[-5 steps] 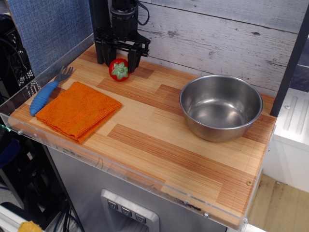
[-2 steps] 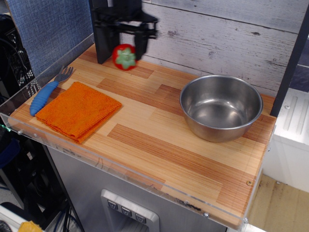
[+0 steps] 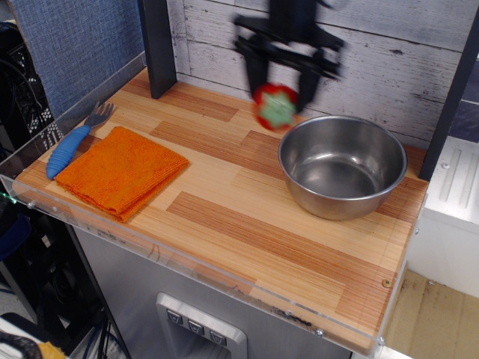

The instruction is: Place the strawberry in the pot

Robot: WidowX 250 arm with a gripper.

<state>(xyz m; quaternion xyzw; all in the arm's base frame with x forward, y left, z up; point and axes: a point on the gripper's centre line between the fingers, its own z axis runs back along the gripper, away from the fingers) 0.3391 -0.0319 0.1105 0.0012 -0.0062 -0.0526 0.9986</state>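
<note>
The red strawberry [image 3: 276,107] with its green leaf cap hangs in the air, held between the fingers of my black gripper [image 3: 280,93]. The gripper is shut on it and motion-blurred. It is above the wooden table, just left of the rim of the shiny steel pot [image 3: 343,166]. The pot stands at the right of the table and holds nothing.
A folded orange cloth [image 3: 120,170] lies at the left front. A blue-handled fork [image 3: 72,141] lies beside it near the left edge. A black post [image 3: 156,46] stands at the back left. A wooden plank wall runs behind the table [image 3: 247,217].
My gripper took the strawberry off the table at the back left, lifted it, and carried it right to just beside the pot's left rim.
</note>
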